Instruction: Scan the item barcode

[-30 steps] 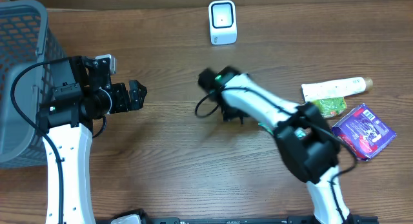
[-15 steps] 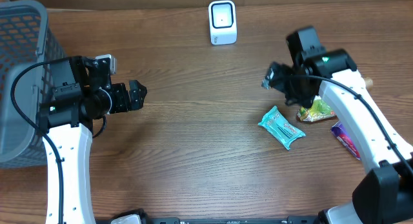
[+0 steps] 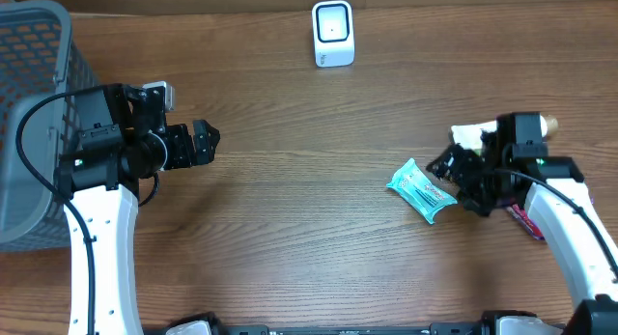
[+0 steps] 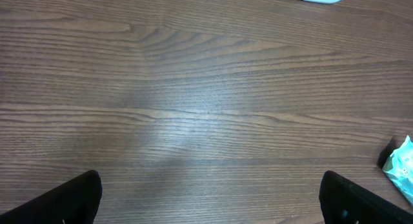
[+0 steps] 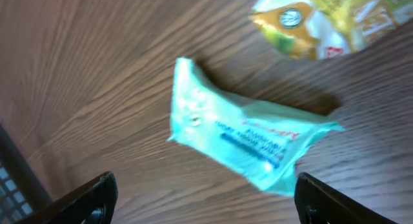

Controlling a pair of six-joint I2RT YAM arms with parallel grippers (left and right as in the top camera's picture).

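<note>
Overhead first: the teal packet [image 3: 421,190] lies flat on the desk [image 3: 290,238], right of centre and set at an angle. The right gripper [image 3: 452,181] hangs just beside the packet's right end. A white tube [image 3: 471,134] shows past the arm on the far side, and a purple packet [image 3: 519,219] peeks out on the near side. The white scanner [image 3: 333,33] stands at the far edge, well apart from the packet. On the left, the left gripper [image 3: 208,142] sits near the grey basket [image 3: 29,45].

Left wrist now: the gripper [image 4: 216,201] is spread wide with only bare wood between its fingers. A teal corner of the packet [image 4: 401,166] shows at the right edge.

Right wrist: that gripper [image 5: 206,201] is splayed wide too. The packet [image 5: 242,137] lies on the wood ahead, ungripped, with a yellow-green packet [image 5: 322,24] beyond it.
</note>
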